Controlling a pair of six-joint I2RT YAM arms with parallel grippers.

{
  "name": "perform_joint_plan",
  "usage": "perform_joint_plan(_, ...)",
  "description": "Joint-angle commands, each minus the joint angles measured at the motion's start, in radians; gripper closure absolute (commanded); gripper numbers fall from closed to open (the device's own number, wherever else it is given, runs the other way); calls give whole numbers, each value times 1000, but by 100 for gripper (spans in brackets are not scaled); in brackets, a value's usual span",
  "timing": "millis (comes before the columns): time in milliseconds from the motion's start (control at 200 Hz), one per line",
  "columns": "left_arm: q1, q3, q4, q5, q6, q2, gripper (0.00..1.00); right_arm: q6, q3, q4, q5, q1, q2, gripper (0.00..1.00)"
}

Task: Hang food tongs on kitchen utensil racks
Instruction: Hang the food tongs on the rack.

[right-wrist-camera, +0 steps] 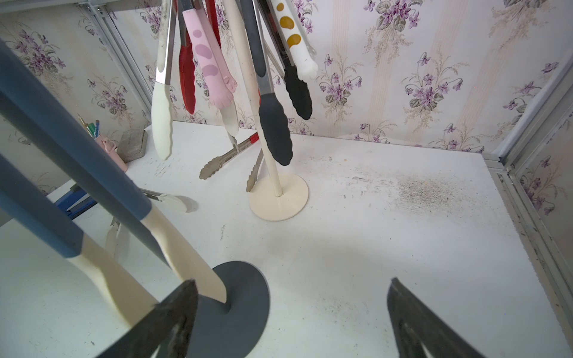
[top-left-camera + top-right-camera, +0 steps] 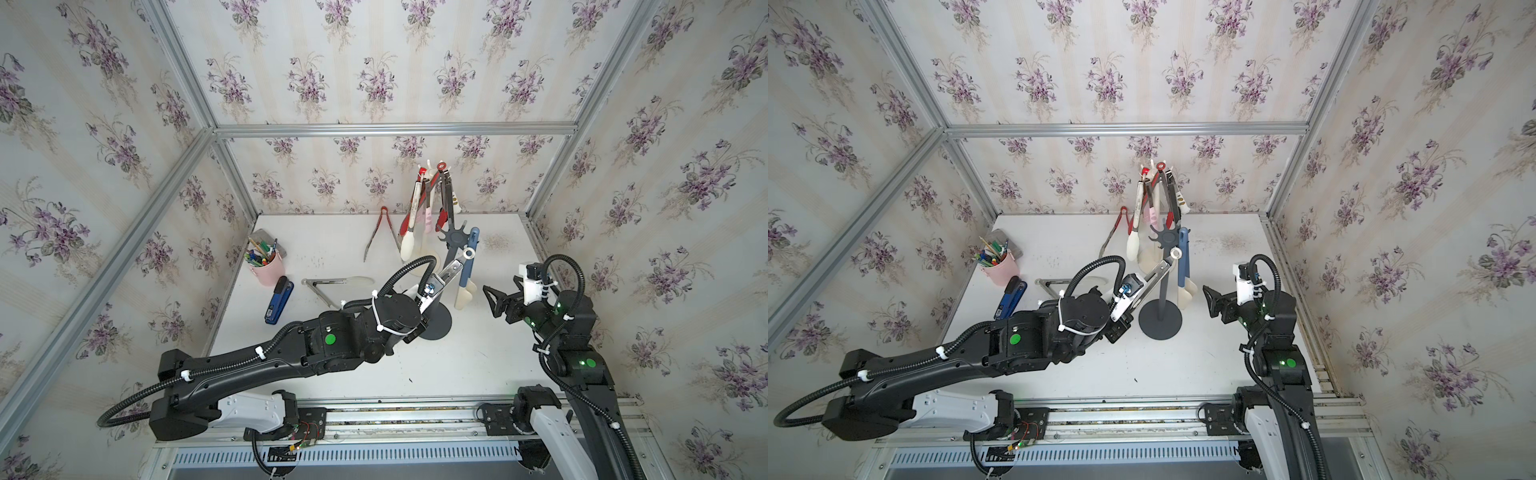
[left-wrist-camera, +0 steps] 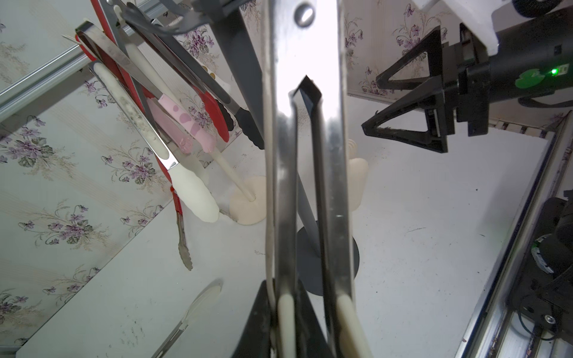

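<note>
Flowered wallpaper (image 2: 374, 62) all round, a white bench (image 2: 478, 365) below. Two racks are standing: the cream-white rack (image 1: 290, 206) at the back and the dark grey rack (image 2: 1167, 328) nearer the front.

Now the tongs. At least five hang on the cream one: white-tipped tongs (image 1: 161, 117), red tongs (image 1: 187, 83), pink tongs (image 1: 210, 68), black tongs (image 1: 274, 124) and spotted tongs (image 1: 297, 46). They're bunched too tight for an exact count. One pair, the blue-handled tongs (image 2: 1182, 266), hangs on the dark rack. Two lie flat on the bench: red-handled tongs (image 2: 380, 232) and cream-tipped tongs (image 2: 332, 282).

One more pair, the steel tongs (image 2: 1158, 271), is clamped in the left tool (image 3: 285, 310). That arm is stretched high over the bench, wrist tipped up, the ring end just beside the dark crown. Hooked or not, I can't tell.

The right arm is folded upright at the side, with the right tool (image 2: 491, 300) gaping and empty, aimed at the dark rack.
</note>
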Motion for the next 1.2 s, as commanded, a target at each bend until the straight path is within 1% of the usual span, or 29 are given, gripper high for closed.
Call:
perform_joint_plan(0,-1,17,12,-52,-9,10,92,-9,6,12,-10,2,-4,6)
perform_joint_plan(130,0,18,5,-82,-20,15,92,-9,5,11,-15,2,-9,6)
perform_joint_plan(390,0,39,-21,-100,-28,47,92,-10,4,14,-22,2,-13,6)
perform_joint_plan(789,-2,73,-96,-166,-55,87,93,-10,7,13,-24,2,-18,6)
perform_joint_plan(914,-9,79,-108,-181,-56,100,92,-12,4,15,-23,2,-16,6)
perform_joint_plan(954,-10,77,-108,-177,-57,101,87,-13,4,15,-23,2,-15,7)
perform_joint_plan(974,-10,76,-108,-172,-58,101,82,-13,4,15,-23,2,-15,6)
perform_joint_plan(1024,-9,71,-107,-158,-64,100,63,-13,4,14,-22,2,-15,6)
perform_joint_plan(1074,-9,65,-106,-146,-70,98,47,-15,3,16,-22,2,-13,6)
perform_joint_plan(1084,-9,64,-105,-145,-71,98,42,-15,3,16,-21,2,-13,6)
perform_joint_plan(1104,-9,64,-106,-143,-73,98,36,-16,3,18,-20,2,-13,6)
perform_joint_plan(1169,-9,58,-104,-140,-81,97,23,-16,3,19,-20,2,-12,6)
perform_joint_plan(1194,-10,54,-102,-138,-86,95,19,-16,1,21,-22,2,-12,6)
